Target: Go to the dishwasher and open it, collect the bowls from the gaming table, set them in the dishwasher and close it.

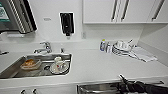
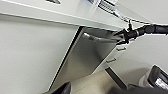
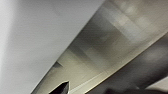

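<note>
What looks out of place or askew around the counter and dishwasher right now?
Only the stainless-steel dishwasher door stands out: it tilts ajar from the white cabinet front, with the right pincer at its top edge. That fits opening it. Dishes sit in the steel sink; no spills are visible.

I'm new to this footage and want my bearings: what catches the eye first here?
The right gripper at the top edge of the dishwasher, whose stainless door is tilted ajar under the white counter. In the head view, the steel sink at left holds a plate with a cup and a clear container. Stacked dishes sit at the counter's back right.
</note>
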You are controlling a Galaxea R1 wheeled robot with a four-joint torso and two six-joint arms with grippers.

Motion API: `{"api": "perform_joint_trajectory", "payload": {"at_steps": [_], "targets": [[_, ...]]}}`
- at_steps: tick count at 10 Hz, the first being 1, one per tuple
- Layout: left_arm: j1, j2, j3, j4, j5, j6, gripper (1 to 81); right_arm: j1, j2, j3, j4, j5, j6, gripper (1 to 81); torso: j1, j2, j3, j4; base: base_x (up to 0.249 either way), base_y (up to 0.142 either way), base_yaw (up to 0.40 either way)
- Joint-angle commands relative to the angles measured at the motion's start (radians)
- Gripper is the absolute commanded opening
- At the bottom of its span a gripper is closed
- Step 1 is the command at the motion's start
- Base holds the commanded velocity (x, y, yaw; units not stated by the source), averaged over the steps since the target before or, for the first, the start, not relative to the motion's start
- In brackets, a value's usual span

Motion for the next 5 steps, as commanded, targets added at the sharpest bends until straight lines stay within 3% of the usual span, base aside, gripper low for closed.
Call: {"api": "perform_joint_trajectory", "payload": {"at_steps": [1,5], "targets": [[-0.052,-0.058,0.021,0.025,0.008,0.005,81.1,0.092,-0.004,-0.007,-0.026,-0.021,0.004,81.1,0.0,0.0,0.0,0.0,0.0,0.0,0.0],[-0.052,-0.044,0.016,0.026,0.008,0.006,81.1,0.018,0.005,-0.033,-0.085,-0.021,0.004,81.1,0.0,0.0,0.0,0.0,0.0,0.0,0.0]]}}
